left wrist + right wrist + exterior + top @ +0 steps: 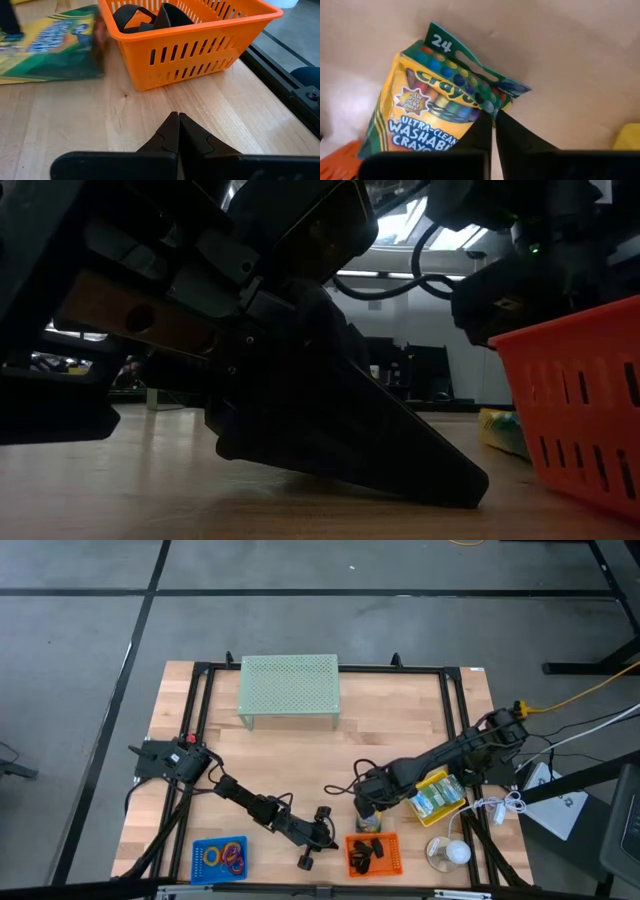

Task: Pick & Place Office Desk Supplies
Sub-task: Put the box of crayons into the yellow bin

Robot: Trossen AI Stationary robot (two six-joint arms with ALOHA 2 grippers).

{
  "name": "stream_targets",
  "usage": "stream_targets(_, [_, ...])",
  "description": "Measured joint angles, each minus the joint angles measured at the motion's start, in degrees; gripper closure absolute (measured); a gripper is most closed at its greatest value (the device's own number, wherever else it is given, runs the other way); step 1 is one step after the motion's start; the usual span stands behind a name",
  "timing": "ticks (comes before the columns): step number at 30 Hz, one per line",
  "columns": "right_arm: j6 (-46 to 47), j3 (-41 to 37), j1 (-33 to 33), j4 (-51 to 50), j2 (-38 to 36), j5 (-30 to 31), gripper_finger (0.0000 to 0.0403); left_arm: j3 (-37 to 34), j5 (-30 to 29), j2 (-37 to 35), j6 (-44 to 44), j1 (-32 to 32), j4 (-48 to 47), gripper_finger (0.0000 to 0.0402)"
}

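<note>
The right gripper (493, 131), fingers pinched together, has a Crayola crayon box (427, 107) pressed against them; whether it truly grips is unclear. Next, I judge, comes leaving it beside the orange basket (372, 856). The left gripper (178, 134) rests narrow and empty beside that basket.

The crayon box (432, 105) has words you can read. A white "24" stands on its green top flap. Under that is the name "Crayola" in green letters, partly hidden. Lower down, on blue, it says "ULTRA-CLEAN WASHABLE", and then a word that starts "CRAYO". A small starburst sign on the box is too tiny to read.
</note>
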Motion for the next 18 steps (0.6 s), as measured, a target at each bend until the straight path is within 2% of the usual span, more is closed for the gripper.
stream_targets(6, [0.9,-0.4,-1.2,-2.4,-3.8,6.9,0.0398,0.0,0.0,0.0,0.0,0.0,0.0,0.0398])
stream_targets(12, [3.0,-0.3,-1.6,-4.4,-10.7,10.7,0.0401,0.0,0.0,0.0,0.0,0.0,0.0,0.0398])
stream_targets(18, [8.3,-0.2,-1.0,-12.1,-16.5,11.2,0.0402,0.0,0.0,0.0,0.0,0.0,0.0,0.0398])
